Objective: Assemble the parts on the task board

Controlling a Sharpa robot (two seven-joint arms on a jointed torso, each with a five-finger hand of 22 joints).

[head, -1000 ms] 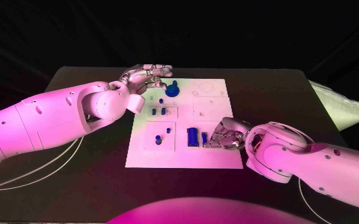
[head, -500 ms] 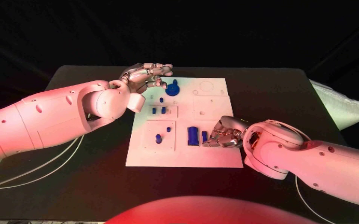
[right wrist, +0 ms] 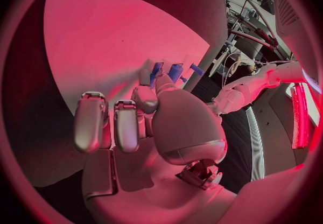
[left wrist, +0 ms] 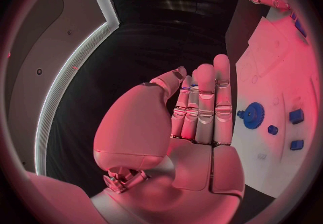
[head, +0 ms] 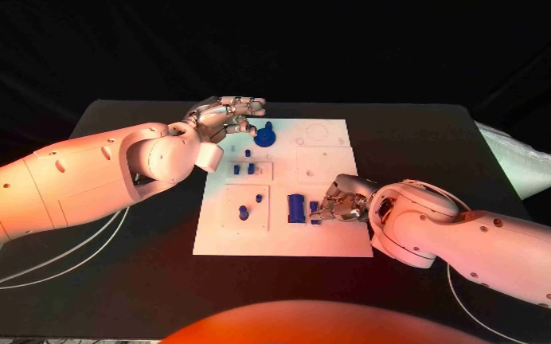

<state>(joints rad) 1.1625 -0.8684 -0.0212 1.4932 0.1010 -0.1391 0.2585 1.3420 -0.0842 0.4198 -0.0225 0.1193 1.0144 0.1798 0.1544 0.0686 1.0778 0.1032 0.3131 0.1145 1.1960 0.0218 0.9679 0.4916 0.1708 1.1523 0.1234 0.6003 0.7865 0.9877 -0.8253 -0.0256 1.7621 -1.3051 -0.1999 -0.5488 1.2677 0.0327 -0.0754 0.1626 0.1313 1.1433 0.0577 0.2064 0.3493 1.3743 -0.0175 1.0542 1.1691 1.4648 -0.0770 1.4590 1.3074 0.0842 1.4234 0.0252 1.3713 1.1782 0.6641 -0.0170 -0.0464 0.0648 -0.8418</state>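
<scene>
right hand sits over the small blue bar near the board's front edge

my right hand (head: 343,201) hovers above the task board (head: 327,236) at its near right part, fingers curled down; its fingertips (head: 322,213) appear just beside a small blue bar (head: 314,213), which stands just right of the bigger blue block (head: 296,209); both pieces run with their long axis pointing away from me, toward the far edge of the board; in the right wrist view my thumb (right wrist: 145,98) appears close to a blue piece (right wrist: 156,70) at the board's surface, though i cannot tell whether it is truly pinched, only touched, or not touched at all; whether the hand holds anything i leave undecided;

my left hand (head: 226,115) hovers at the far left corner of the board, fingers together and straight in the left wrist view (left wrist: 202,111), holding nothing; the blue gear (head: 265,138) lies just to its right, apart from the fingers;

the right hand is by far the nearer to the bar and block; the left is nearer the gear; the small blue pegs (head: 242,170) stand between the two hands, in the middle left of the board; another short blue peg (head: 244,214) stands in the near left panel;

the bar looks slim, short and hard-edged, likely to tip if nudged sideways
</scene>
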